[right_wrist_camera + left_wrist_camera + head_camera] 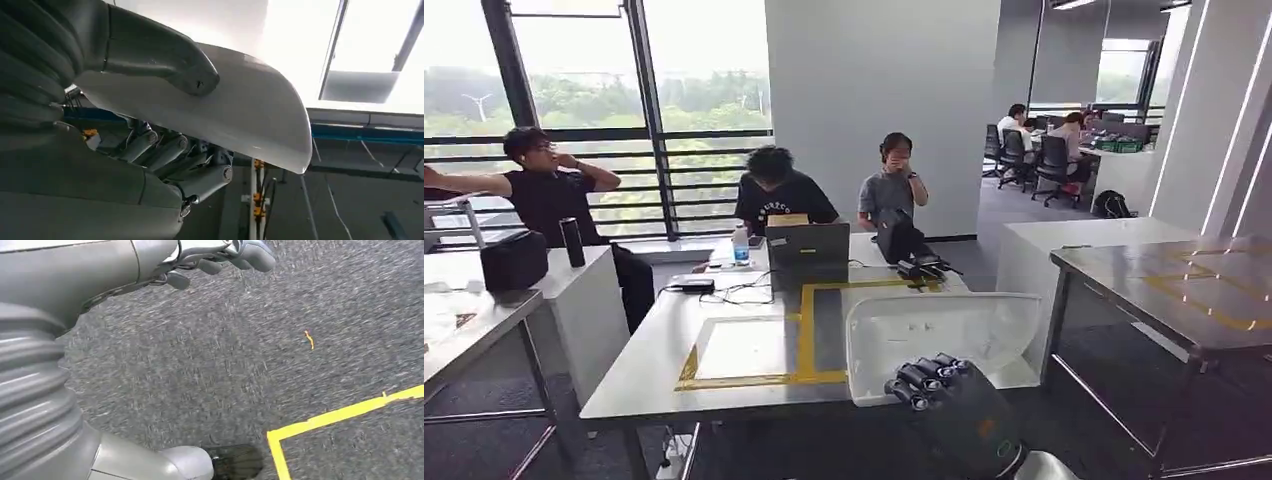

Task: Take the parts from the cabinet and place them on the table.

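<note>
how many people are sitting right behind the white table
3. One in black sits at far left by the window, one in black bends over behind the laptop, one in grey sits to that one's right. More people sit far back; some may be hidden.

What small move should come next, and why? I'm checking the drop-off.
Probably carry the white part forward and lower it onto the table. The right hand grips its near edge, holding it over the table's near corner beside the yellow tape frame.
</note>
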### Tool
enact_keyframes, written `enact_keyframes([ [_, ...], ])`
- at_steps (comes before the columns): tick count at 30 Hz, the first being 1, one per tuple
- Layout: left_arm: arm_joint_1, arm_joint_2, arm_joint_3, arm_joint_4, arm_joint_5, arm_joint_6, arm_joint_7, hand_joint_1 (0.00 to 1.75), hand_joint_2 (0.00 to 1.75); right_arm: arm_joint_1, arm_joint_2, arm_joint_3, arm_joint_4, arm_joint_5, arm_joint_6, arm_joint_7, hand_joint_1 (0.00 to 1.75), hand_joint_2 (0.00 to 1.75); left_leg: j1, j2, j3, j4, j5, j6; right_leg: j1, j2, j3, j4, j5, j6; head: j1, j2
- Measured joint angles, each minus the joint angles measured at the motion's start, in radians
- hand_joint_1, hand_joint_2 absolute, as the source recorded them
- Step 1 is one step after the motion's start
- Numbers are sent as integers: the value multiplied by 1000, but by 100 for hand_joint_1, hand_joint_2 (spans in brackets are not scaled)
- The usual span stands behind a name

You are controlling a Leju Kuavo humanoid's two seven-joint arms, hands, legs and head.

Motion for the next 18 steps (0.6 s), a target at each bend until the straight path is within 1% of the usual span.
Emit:
enact_keyframes([
  [1, 0, 0, 0, 0, 0, 1, 0, 0, 175, 0, 0, 0, 0, 0, 1, 0, 161, 175, -1, -1, 1, 4, 11, 7, 0, 0, 0, 1, -12, 7, -1, 0],
  [2, 0, 0, 0, 0, 0, 1, -1, 0, 175, -3, 0, 0, 0, 0, 0, 0, 161, 175, -3, -2, 0, 6, 7, 13, -1, 0, 4, 0, -16, 11, 0, 0],
  [3, -2, -1, 0, 0, 2, 1, -2, 0, 175, -7, 0, 0, 0, -1, 0, 0, 161, 175, 1, -3, 5, 5, 7, 20, 1, 0, 8, 1, -22, 17, -1, 0],
  [4, -2, -4, 0, -1, 2, 1, -2, 0, 175, -9, 0, 0, 0, -1, 0, 0, 161, 175, 3, -3, 11, 2, 5, 27, -4, -3, 6, 16, -30, 24, -1, 2],
  [5, -3, -3, 0, -1, 3, 1, -3, 0, 175, -12, 0, 0, 0, -2, 0, 0, 161, 175, 3, -3, 15, 2, 0, 34, -4, -7, -15, 59, -51, 30, 1, 2],
  [6, -3, -3, 0, -1, 3, 1, -5, 0, 175, -13, 0, 0, 0, -3, 1, 0, 161, 175, 3, -3, 18, 2, -5, 38, -7, -8, -57, 134, -84, 35, 0, 2],
  [7, -3, -3, 0, -1, 3, 1, -5, 0, 175, -12, 0, 1, 1, -3, 2, 0, 161, 175, 2, -3, 20, 3, -10, 40, -8, -9, -112, 224, -117, 39, 0, 2],
  [8, -2, -3, 0, -1, 3, 1, -5, 0, 175, -10, 0, 3, 3, -3, 3, 0, 161, 175, 2, -3, 22, 4, -14, 41, -9, -10, -159, 293, -135, 40, 0, 2],
  [9, -2, -3, 0, -1, 3, 1, -5, 0, 175, -8, 0, 5, 5, -3, 3, 0, 161, 175, 1, -3, 25, 5, -19, 41, -9, -10, -188, 324, -130, 40, 1, 2],
  [10, -1, -3, 0, -1, 3, 3, -5, 0, 175, -8, -1, 6, 7, -3, 3, 0, 161, 175, 1, -4, 30, 8, -26, 40, -9, -10, -200, 310, -98, 37, 1, 2],
  [11, 0, -3, 0, -1, 3, 4, -5, 0, 175, -8, -1, 7, 8, -5, 4, 0, 161, 175, -1, -5, 36, 9, -32, 40, -8, -10, -185, 255, -51, 32, 2, 2],
  [12, -1, -3, 0, -1, 3, 5, -5, 0, 175, -10, -2, 6, 8, -6, 4, 0, 161, 175, -2, -6, 45, 9, -38, 39, -6, -10, -148, 158, 10, 24, 1, 2],
  [13, -1, -4, 0, -1, 3, 5, -2, 0, 175, -12, -2, 6, 8, -10, 4, 0, 161, 175, -3, -6, 54, 9, -43, 37, -2, -12, -110, 65, 59, 14, 2, 2],
  [14, -2, -9, 0, 0, 3, 6, 1, 0, 175, -16, -3, 7, 9, -15, 4, 0, 161, 175, -5, -6, 56, 10, -47, 34, 5, -15, -90, 10, 66, 2, 1, 2],
  [15, -3, -7, 0, -1, 3, 6, 3, 0, 175, -20, -3, 7, 10, -19, 5, 0, 161, 175, -7, -7, 56, 10, -51, 27, 9, -18, -88, 4, 63, 5, 1, 2],
  [16, -2, -7, 0, -1, 3, 6, 4, 0, 175, -22, -4, 8, 10, -22, 6, -1, 161, 175, -5, -6, 56, 9, -54, 22, 10, -17, -88, 6, 61, 3, -1, 2],
  [17, -2, -7, 0, 0, 3, 6, 6, 0, 175, -26, -6, 9, 12, -23, 6, -1, 161, 175, -3, -5, 60, 6, -58, 15, 13, -15, -88, 7, 57, -2, -1, 2],
  [18, -3, -6, 0, -1, 3, 6, 6, 0, 175, -28, -8, 9, 14, -24, 7, -1, 161, 175, -3, -4, 65, 3, -61, 9, 10, -13, -83, 1, 56, -8, -1, 2],
])
